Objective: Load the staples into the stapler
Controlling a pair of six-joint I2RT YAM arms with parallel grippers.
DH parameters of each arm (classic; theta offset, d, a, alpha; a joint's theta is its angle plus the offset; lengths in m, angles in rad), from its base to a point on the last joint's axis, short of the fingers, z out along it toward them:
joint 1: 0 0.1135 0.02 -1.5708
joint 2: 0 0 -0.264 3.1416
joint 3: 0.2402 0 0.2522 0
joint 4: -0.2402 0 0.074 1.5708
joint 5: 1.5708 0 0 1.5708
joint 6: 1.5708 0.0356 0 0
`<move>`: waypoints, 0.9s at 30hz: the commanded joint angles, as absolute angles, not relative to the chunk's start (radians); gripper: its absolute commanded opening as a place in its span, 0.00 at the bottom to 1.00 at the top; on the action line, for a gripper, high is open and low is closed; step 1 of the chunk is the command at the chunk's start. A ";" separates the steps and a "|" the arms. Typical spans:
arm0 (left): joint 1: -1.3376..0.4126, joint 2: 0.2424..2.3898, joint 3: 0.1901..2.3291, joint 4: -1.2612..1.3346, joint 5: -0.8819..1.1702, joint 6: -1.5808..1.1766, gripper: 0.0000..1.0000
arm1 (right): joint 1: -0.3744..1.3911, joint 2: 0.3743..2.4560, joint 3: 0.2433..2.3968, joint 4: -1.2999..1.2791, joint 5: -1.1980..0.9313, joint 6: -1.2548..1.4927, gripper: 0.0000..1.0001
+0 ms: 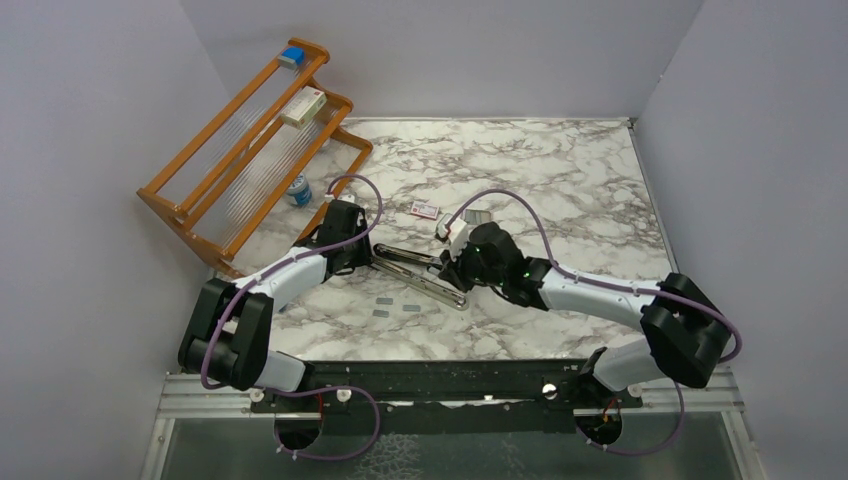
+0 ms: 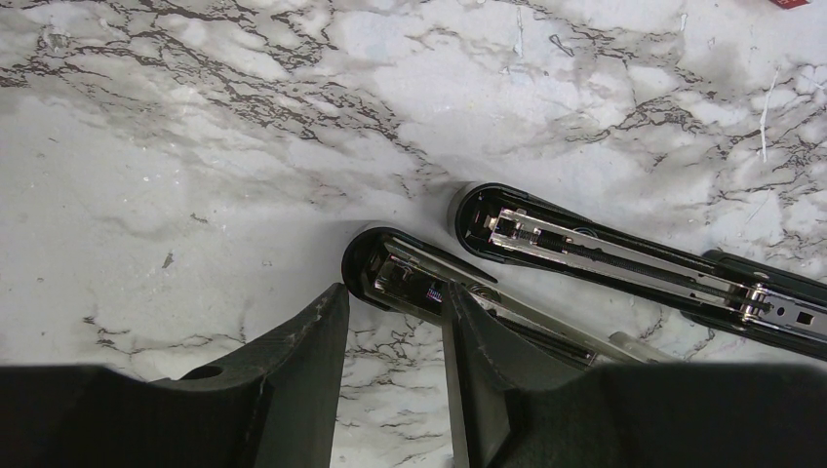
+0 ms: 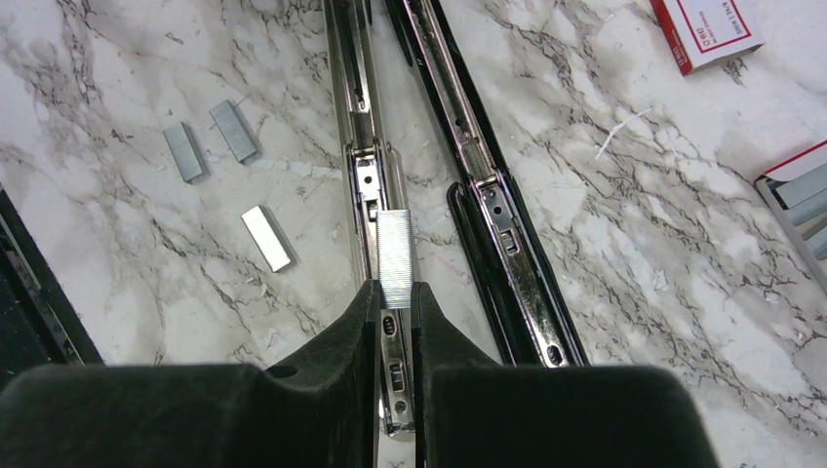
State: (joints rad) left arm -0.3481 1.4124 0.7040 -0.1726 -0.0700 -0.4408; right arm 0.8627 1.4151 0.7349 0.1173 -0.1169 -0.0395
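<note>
A staple strip [image 3: 396, 257] is pinched by the right gripper [image 3: 395, 292] over the stapler [image 3: 375, 175] rail; it should be lowered square. The left gripper [image 2: 395, 302], half open, straddles the stapler's end; whether it grips cannot be told.

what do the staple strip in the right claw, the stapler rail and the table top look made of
Ribbed silver-grey staple strip: looks like bare metal, matte, with fine lines across it. Shiny silver rail of the slim black stapler: polished metal, judging by its bright reflections. White grey-veined table top: marble-look surface, possibly laminate; cannot tell.
</note>
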 commanded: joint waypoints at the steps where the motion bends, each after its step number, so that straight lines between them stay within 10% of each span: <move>1: -0.341 1.431 0.686 -0.175 -0.054 -0.439 0.43 | 0.867 1.438 0.767 0.065 -0.106 -0.015 0.12; 27: -0.342 1.428 0.681 -0.166 -0.032 -0.440 0.43 | 0.884 1.490 0.802 0.016 -0.083 0.085 0.12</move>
